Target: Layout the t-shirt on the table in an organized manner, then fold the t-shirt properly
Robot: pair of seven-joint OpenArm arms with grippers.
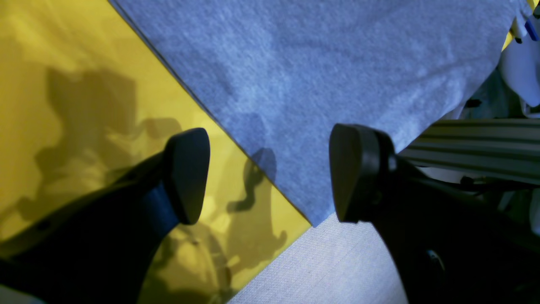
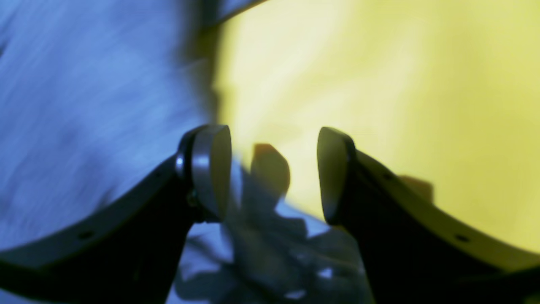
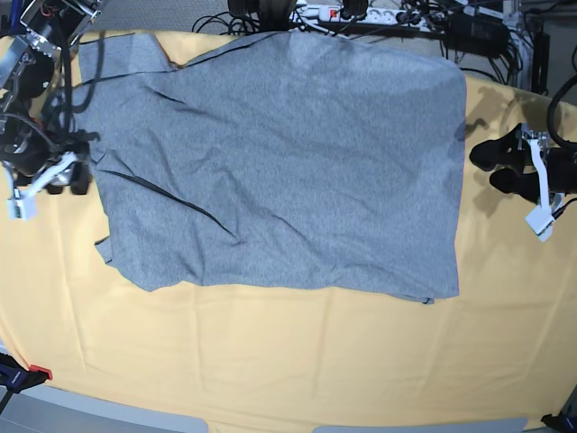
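A: Here's the shirt (image 3: 288, 162), spread grey across the far half of the worktop (image 3: 270, 361), plain side up, no lettering showing. Its far edge runs up to the worktop's back edge, where cables (image 3: 361, 13) lie.

B: Flat?

A: Mostly. Creases run along the end near the right claw (image 3: 63, 176), and a small corner is turned over at the near edge on the other end.

B: And the claws?

A: The left claw (image 3: 496, 167) hangs just off the shirt's edge, jaws wide, nothing between them. From its wrist, a straight shirt edge (image 1: 219, 122) cuts diagonally across the yellow cloth under the fingers (image 1: 187, 173).

B: The right one?

A: Jaws well apart too, empty, at the shirt's rumpled end. Its wrist view is blurred: grey fabric (image 2: 84, 105) on one side, yellow on the other, and crumpled fabric (image 2: 270, 236) low between the pads (image 2: 211, 169). Touching it? No.
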